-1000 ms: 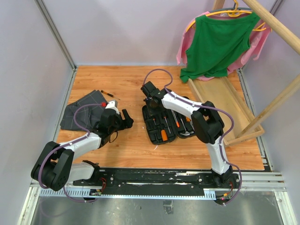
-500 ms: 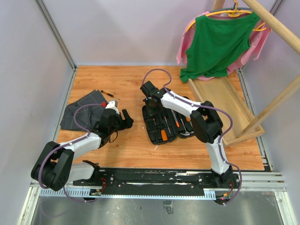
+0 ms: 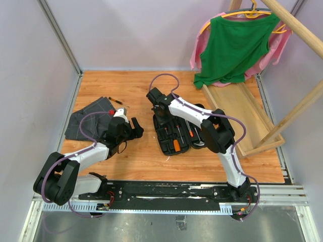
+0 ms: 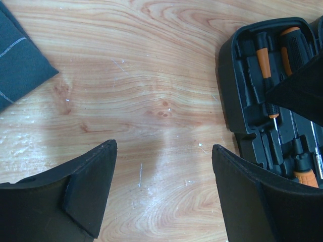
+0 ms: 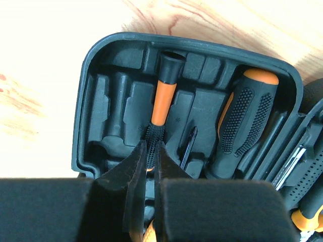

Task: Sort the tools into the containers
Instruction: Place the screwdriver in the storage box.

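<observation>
The black tool case (image 3: 177, 135) lies open on the wooden floor, holding several orange-and-black tools. My right gripper (image 3: 160, 114) reaches into its far end and is shut on the knurled black neck of a thin orange-handled screwdriver (image 5: 165, 96); the fingertips (image 5: 150, 147) pinch it over a moulded slot. A thick black-and-orange handle (image 5: 243, 118) lies in the neighbouring slot. My left gripper (image 4: 162, 151) hangs open over bare wood left of the case (image 4: 233, 96), nothing between its fingers. Another small screwdriver (image 3: 117, 101) lies by the cloth.
A dark grey folded cloth (image 3: 87, 122) lies left of the left gripper. A long wooden tray (image 3: 242, 113) leans at the right, under a green shirt (image 3: 234, 45) on a hanger. Grey walls enclose the floor.
My right wrist has shifted a little to the left over the far end of the case, still shut on the screwdriver. The left arm has not moved.
</observation>
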`<state>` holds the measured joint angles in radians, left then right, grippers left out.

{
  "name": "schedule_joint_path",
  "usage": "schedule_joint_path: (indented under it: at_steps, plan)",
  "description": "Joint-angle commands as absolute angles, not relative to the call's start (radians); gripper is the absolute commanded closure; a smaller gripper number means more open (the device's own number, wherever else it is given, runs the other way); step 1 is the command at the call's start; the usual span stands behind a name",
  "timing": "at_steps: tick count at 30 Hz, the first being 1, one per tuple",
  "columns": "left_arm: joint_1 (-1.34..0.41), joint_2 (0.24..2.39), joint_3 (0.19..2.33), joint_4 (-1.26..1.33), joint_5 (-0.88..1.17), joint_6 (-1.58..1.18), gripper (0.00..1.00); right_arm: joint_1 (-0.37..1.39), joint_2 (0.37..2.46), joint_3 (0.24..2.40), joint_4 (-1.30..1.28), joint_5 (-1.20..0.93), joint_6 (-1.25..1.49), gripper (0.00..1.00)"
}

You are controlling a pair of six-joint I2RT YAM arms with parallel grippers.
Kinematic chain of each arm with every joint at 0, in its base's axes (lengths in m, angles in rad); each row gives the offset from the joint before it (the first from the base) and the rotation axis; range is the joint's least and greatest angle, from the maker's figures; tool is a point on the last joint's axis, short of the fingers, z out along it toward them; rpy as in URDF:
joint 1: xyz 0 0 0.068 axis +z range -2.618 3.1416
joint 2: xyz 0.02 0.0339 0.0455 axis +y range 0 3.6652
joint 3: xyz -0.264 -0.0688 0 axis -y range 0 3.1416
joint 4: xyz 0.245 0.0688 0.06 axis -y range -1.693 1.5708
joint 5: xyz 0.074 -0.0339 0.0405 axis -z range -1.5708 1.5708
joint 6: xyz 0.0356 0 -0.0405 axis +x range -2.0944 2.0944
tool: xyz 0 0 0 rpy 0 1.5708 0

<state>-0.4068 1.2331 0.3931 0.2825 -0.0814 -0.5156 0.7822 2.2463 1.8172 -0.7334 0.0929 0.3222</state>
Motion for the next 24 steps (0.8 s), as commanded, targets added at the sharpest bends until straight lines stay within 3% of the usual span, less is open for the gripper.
schedule_joint_path:
  at_steps: [1,13,24]
  plan:
    - [-0.401,1.223,0.411,0.291,-0.100,-0.495,0.20,0.821,2.558,1.679,-0.900,0.053,0.308,0.99]
    - [-0.401,1.232,0.416,0.292,-0.096,-0.493,0.20,0.857,2.584,1.687,-0.924,0.018,0.325,0.99]
    - [-0.402,1.220,0.413,0.290,-0.107,-0.491,0.20,0.859,2.541,1.530,-0.775,-0.059,0.411,0.99]
